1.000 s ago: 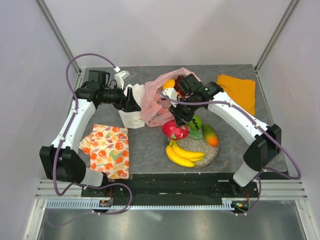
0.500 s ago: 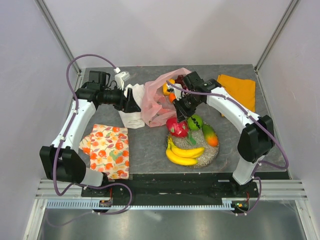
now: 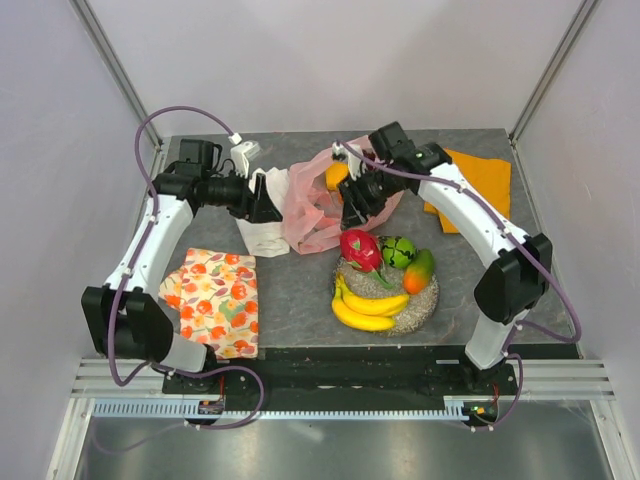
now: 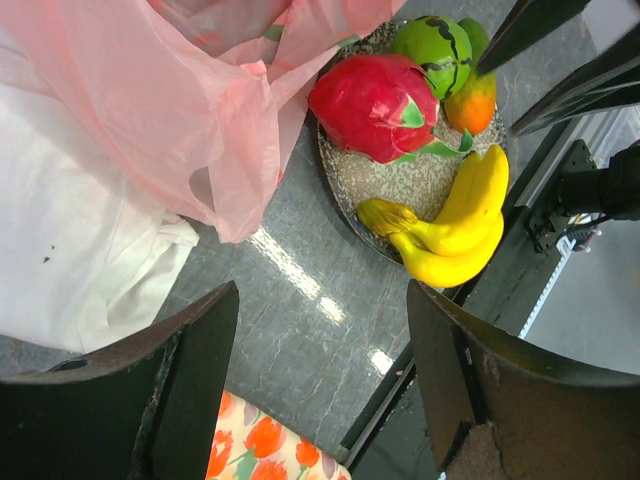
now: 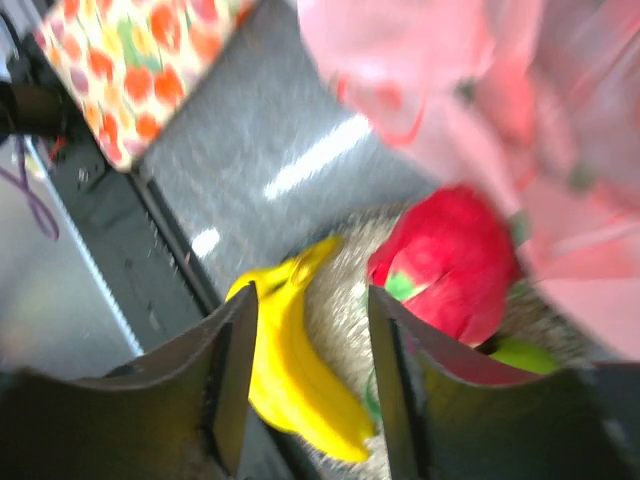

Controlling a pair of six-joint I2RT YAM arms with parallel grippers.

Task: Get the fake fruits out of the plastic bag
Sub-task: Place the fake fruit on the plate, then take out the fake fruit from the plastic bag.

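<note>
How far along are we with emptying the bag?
Done: banana bunch, dragon fruit, green fruit and mango lie in the silver dish. In hand: nothing; both the right hand, by the pink bag, and the left hand are open and empty. Left: at least an orange-yellow fruit showing inside the bag.

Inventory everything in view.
thin plastic bag: 1, translucent pink, centre
round plastic fruit: 1, yellow, in bag
glittery round dish: 1, silver, before bag
plastic banana bunch: 1, yellow, on dish
plastic dragon fruit: 1, pink, on dish
striped round fruit: 1, green, on dish
plastic mango: 1, orange-green, on dish
crumpled cloth: 1, white, bag's left
patterned cloth: 1, orange-white, front left
folded cloth: 1, orange, rear right
left gripper: 1, black, by white cloth
right gripper: 1, black, at bag
</note>
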